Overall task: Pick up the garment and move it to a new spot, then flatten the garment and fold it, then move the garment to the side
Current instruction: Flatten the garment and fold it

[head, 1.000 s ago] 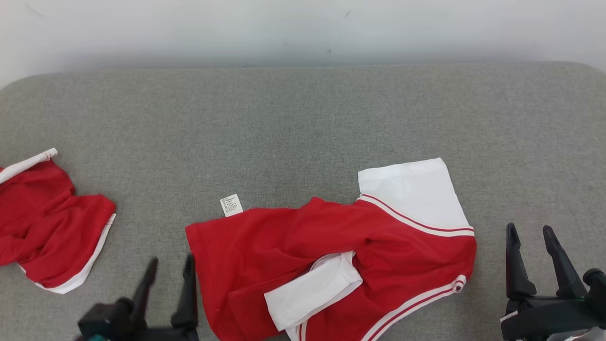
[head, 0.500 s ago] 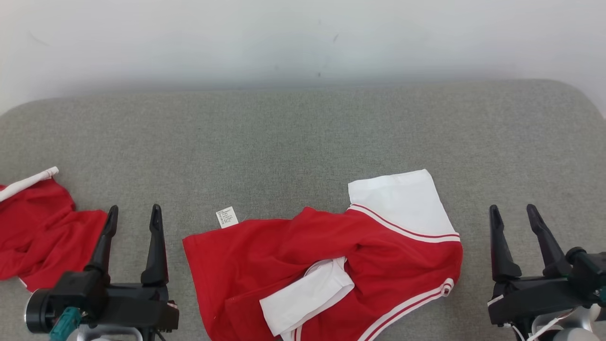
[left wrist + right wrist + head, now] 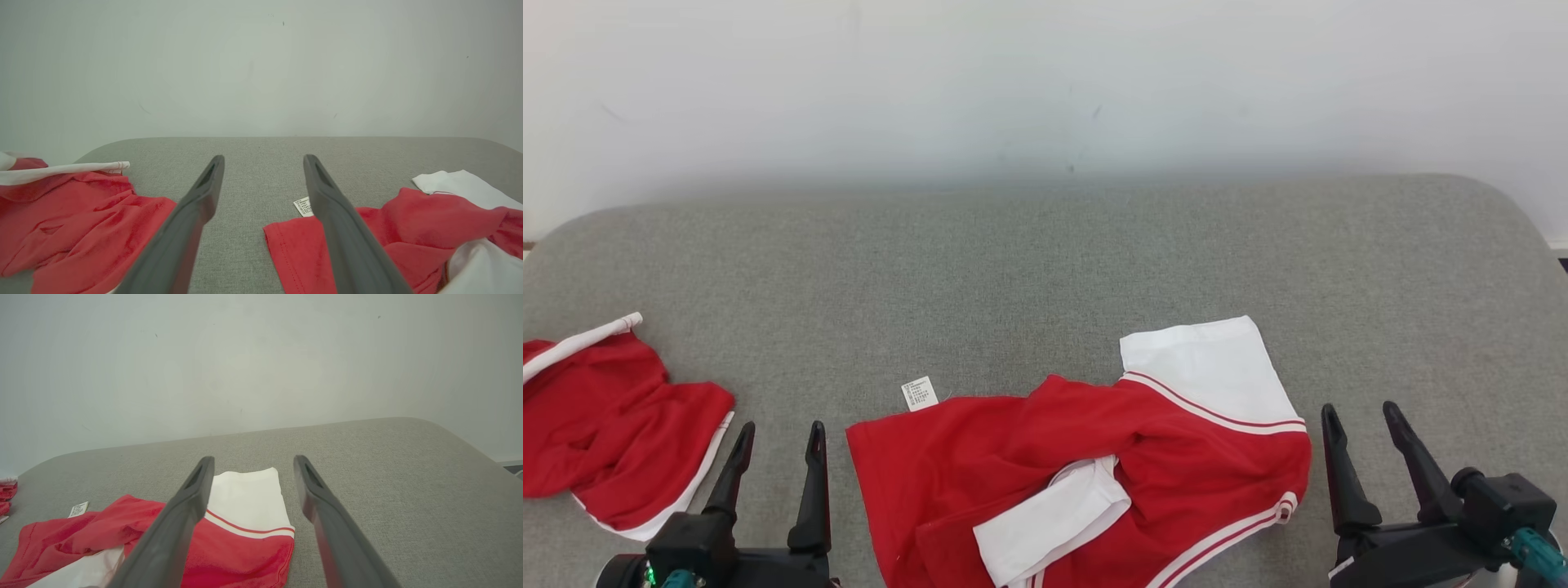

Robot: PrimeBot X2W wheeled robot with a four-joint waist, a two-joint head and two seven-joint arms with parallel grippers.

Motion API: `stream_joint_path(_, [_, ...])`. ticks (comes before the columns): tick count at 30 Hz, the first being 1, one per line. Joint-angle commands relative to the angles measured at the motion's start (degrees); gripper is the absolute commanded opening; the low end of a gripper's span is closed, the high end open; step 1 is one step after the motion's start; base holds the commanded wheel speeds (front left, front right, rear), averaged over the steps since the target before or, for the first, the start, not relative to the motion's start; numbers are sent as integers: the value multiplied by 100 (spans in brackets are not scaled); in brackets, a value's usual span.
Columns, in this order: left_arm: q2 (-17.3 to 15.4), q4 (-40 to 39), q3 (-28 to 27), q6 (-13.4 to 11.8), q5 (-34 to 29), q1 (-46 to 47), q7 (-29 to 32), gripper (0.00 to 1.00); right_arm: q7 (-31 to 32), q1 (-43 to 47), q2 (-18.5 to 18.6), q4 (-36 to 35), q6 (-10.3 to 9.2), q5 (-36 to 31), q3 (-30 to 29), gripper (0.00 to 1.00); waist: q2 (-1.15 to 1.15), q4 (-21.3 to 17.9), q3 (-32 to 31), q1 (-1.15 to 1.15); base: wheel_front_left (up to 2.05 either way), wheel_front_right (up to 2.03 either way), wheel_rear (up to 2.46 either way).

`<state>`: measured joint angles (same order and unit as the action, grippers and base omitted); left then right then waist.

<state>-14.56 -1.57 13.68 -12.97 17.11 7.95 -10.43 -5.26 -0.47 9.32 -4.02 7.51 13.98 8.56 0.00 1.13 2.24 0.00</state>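
The red and white garment (image 3: 1086, 457) lies crumpled on the near middle of the grey surface (image 3: 1045, 269). Its near edge runs off the bottom of the head view, and a white label (image 3: 920, 394) sticks out at its far left corner. The left end effector (image 3: 781, 428) hovers with its fingers spread wide and empty, just beside the garment's left hem. The right end effector (image 3: 1360, 408), equally wide and empty, is just off the right edge. A second red garment (image 3: 613, 425) lies at the surface's left edge. Bare fabric stretches from both garments back to the wall (image 3: 1045, 82).
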Motion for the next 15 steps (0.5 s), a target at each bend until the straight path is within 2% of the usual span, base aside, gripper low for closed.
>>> stream_joint_path(1, [-36,18,2,-18,5,-93,-9,100,12,67,-15,-16,-4,-48,14,100,0,-2,-47,0,0,0,0])
stream_joint_path(15, [-118,132,58,-42,60,-100,197,100,91,263,-107,-150,-4,-45,-28,100,0,-28,-167,0,0,0,0])
